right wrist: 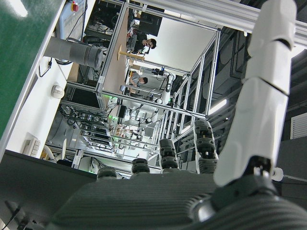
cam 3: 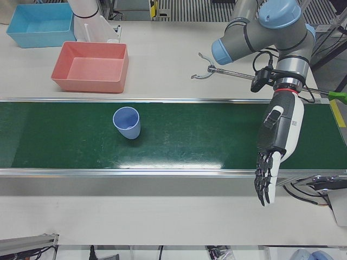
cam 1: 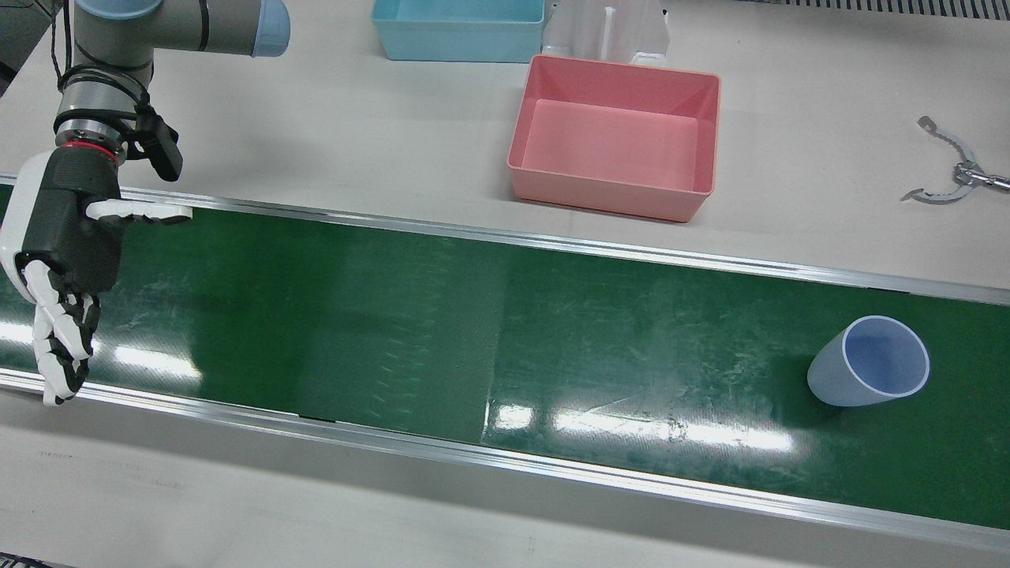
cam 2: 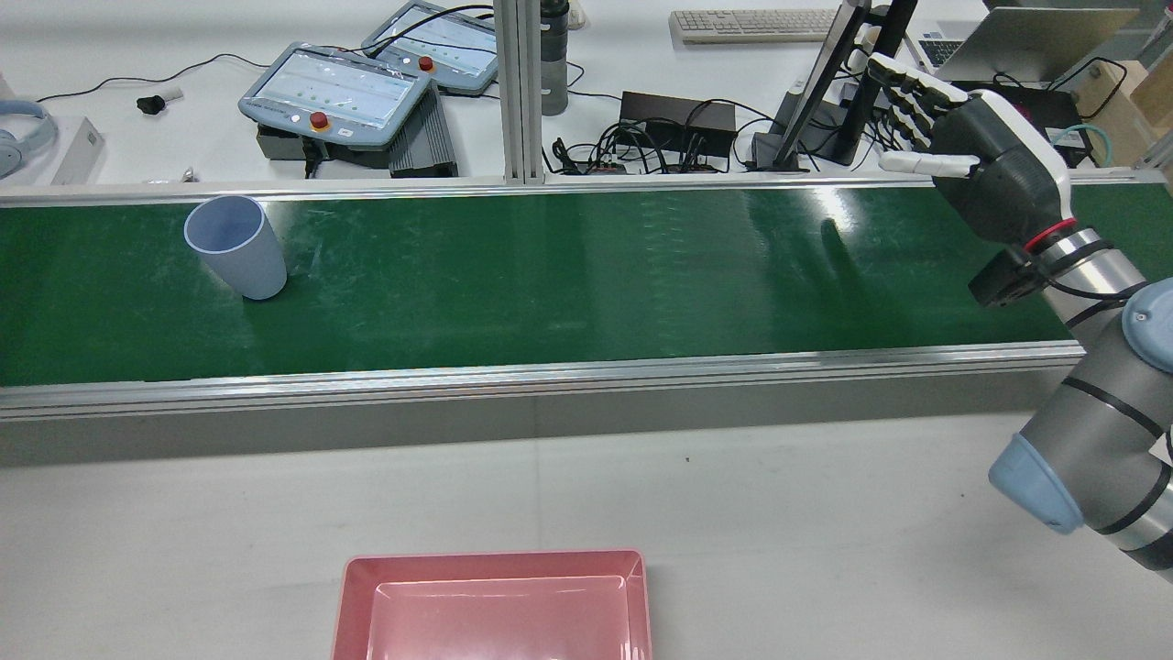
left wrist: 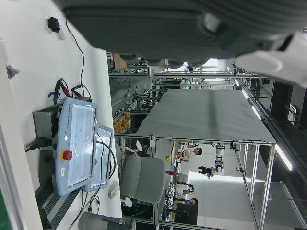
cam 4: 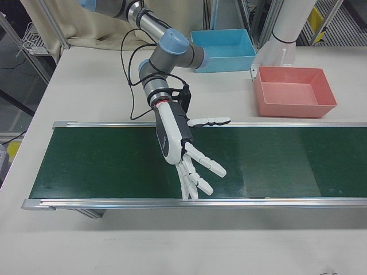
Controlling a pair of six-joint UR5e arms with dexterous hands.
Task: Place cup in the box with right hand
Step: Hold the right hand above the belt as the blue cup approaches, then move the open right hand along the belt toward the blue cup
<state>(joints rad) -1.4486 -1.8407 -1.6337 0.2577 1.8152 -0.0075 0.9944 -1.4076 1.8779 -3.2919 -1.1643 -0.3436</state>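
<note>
Closest up, right hand [cam 1: 59,260], raised over one end of belt [cam 1: 505,331], fingers splayed, gripping nothing. Beside belt on robot's side, pink box [cam 1: 615,197], empty. Toward belt's other end, over its outer edge, left hand [cam 3: 276,141], fingers straight and loose, seemingly empty too. On belt, well apart from right hand, cup [cam 1: 868,371], upright, mouth up. Risks, as judged: long reach ending in a clipped rim and a toppled, rolling cup; or landing in blue box [cam 1: 458,47] by mistake.
</note>
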